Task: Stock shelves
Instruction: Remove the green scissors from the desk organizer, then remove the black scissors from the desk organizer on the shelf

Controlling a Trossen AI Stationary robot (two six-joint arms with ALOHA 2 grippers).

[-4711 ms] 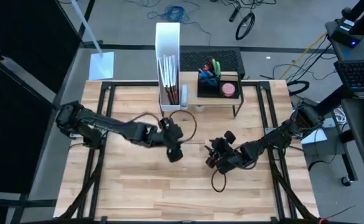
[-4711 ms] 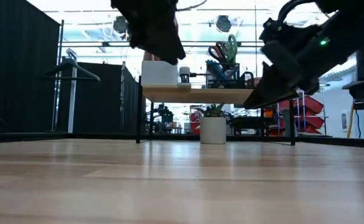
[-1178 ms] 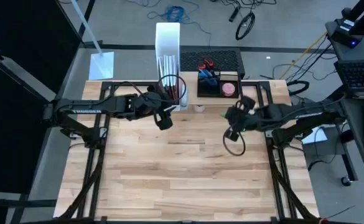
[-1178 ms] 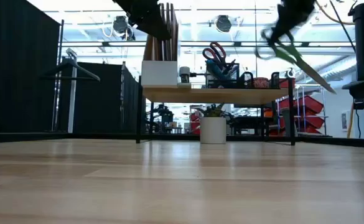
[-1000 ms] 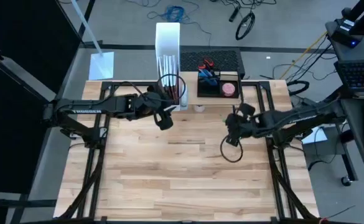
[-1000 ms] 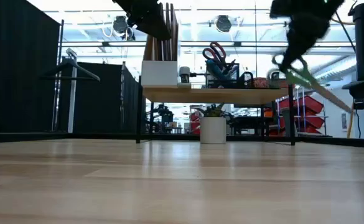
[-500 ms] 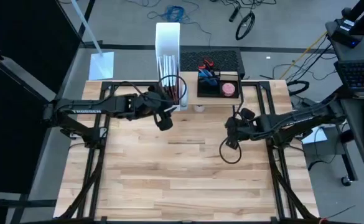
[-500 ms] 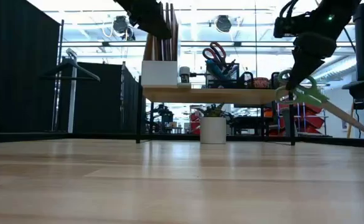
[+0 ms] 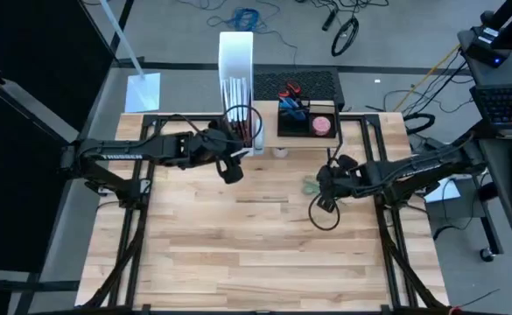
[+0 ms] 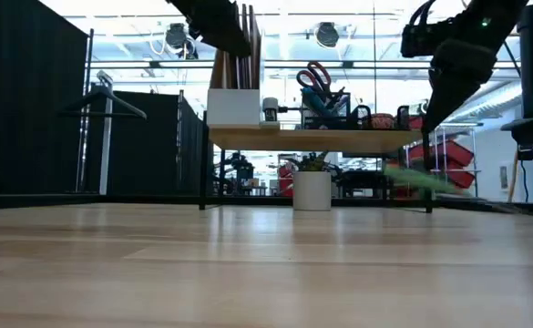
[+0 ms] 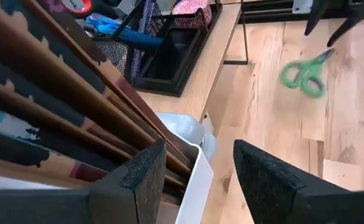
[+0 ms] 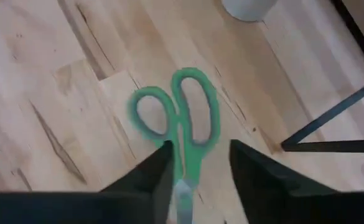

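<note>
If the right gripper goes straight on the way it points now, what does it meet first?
Most likely the green scissors, which sit straight ahead of the open right gripper and look blurred, then the table. How far apart they are is unclear.

Even overhead lighting; low view strongly backlit, arms in silhouette. Green scissors (image 12: 180, 127) motion-blurred in low and right wrist views. Desk (image 9: 238, 245) shadows soft.

scissors (image 12: 180, 127): green handles | riser (image 10: 312, 138): light-wood top, black legs | file box (image 9: 235, 52): white, holding brown folders with dark mottling | organizer tray (image 11: 160, 53): black mesh, with what looked like red-handled scissors inside | surface (image 9: 238, 254): pale wood planks
</note>
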